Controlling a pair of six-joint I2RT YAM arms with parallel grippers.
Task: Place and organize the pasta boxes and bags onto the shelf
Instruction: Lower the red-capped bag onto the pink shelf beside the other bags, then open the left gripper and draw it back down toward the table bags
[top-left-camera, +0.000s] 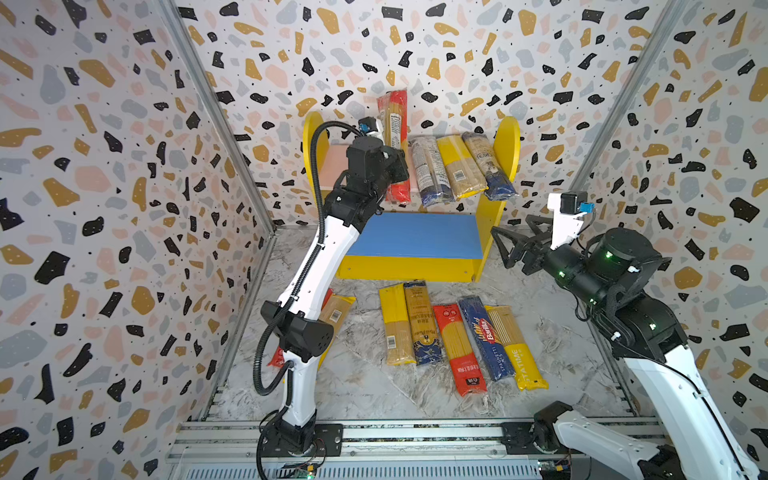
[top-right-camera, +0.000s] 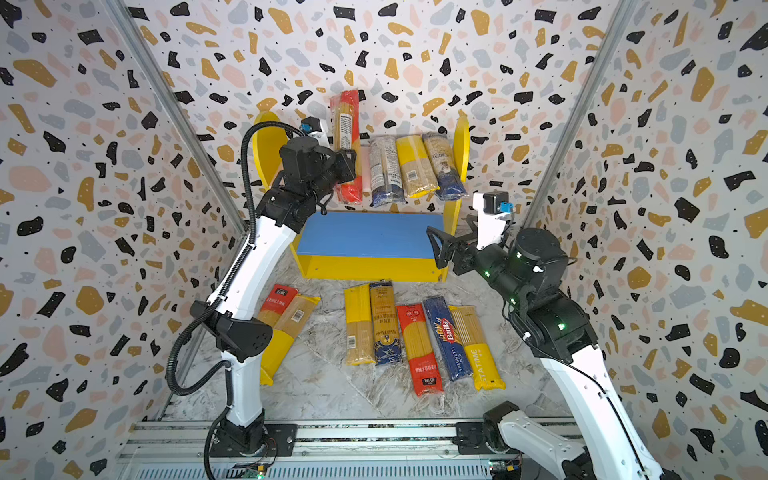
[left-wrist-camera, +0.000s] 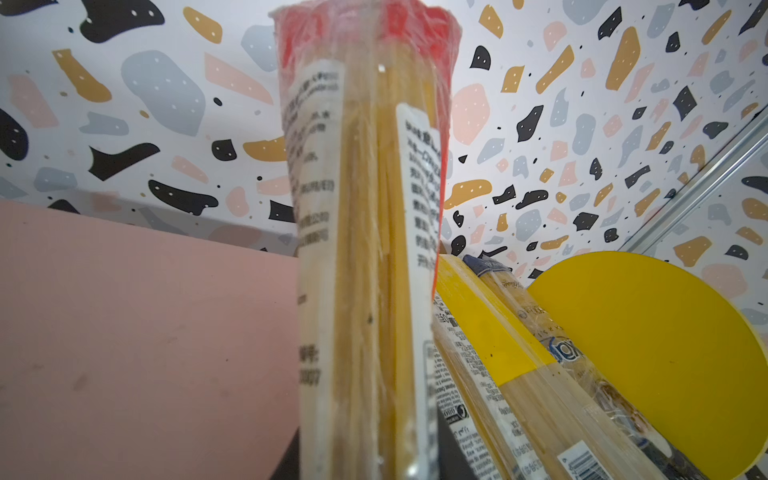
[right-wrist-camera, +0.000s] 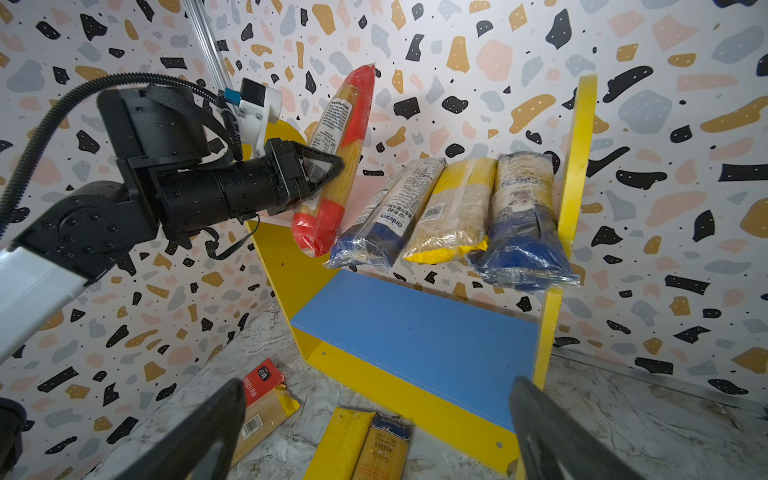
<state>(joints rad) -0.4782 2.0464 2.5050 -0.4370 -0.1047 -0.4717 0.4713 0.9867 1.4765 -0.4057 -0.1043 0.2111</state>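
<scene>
My left gripper (right-wrist-camera: 328, 170) is shut on a red-ended pasta pack (top-left-camera: 395, 124), which stands steeply tilted with its lower end at the front of the shelf's pink upper board (top-left-camera: 332, 166). Three more packs (top-left-camera: 459, 166) lie side by side on that board, against the right yellow panel (top-left-camera: 509, 145). The blue lower board (top-left-camera: 415, 237) is bare. Several packs (top-left-camera: 457, 345), among them the blue Barilla (top-left-camera: 484, 336) and the yellow one (top-left-camera: 515, 349), lie in a row on the floor. Two others (top-right-camera: 286, 316) lie partly under my left arm. My right gripper (top-left-camera: 505, 245) hangs open beside the shelf's right side.
Patterned walls close in the left, back and right sides. A metal rail (top-left-camera: 415, 432) carrying both arm bases runs along the front edge. The marble floor (top-left-camera: 365, 395) shows between the row of packs and the rail.
</scene>
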